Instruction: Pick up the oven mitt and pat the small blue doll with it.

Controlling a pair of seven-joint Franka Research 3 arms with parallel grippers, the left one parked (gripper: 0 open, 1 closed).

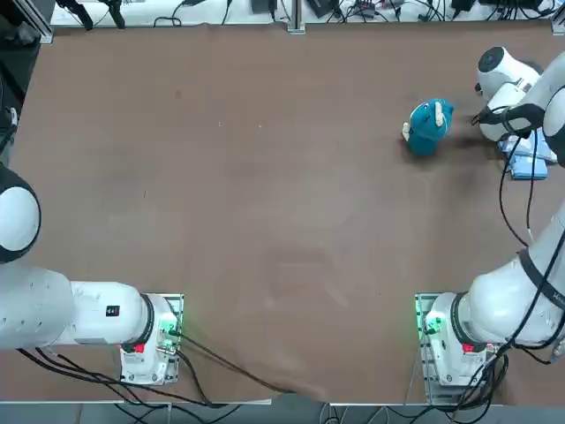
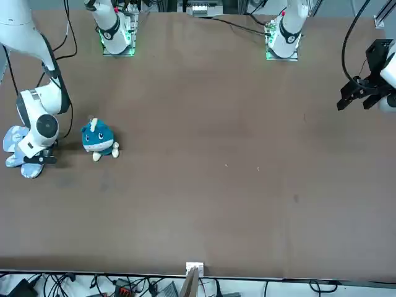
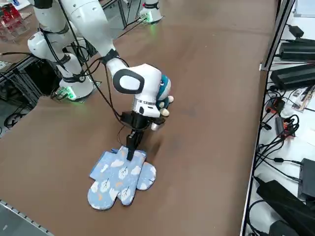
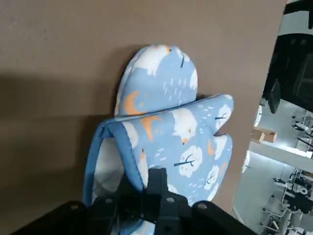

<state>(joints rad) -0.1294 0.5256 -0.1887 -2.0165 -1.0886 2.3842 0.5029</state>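
R end effector [image 3: 132, 151] is reaching down at the cuff end of the oven mitt [image 3: 119, 178], fingers clenched on the fabric; wrist cam is showing the top layer pinched and lifting a bit, probably off the worktop [image 3: 206, 123]. Mitt is lying flat nr the worktop's right edge. Small blue doll [image 1: 429, 126] is sitting just beside it, apart from the arm.

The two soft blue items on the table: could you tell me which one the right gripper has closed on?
The oven mitt, the flat pale-blue patterned piece near the table edge. The right gripper is shut on its cuff end; the small blue doll, a rounded teal plush, stands apart, untouched.
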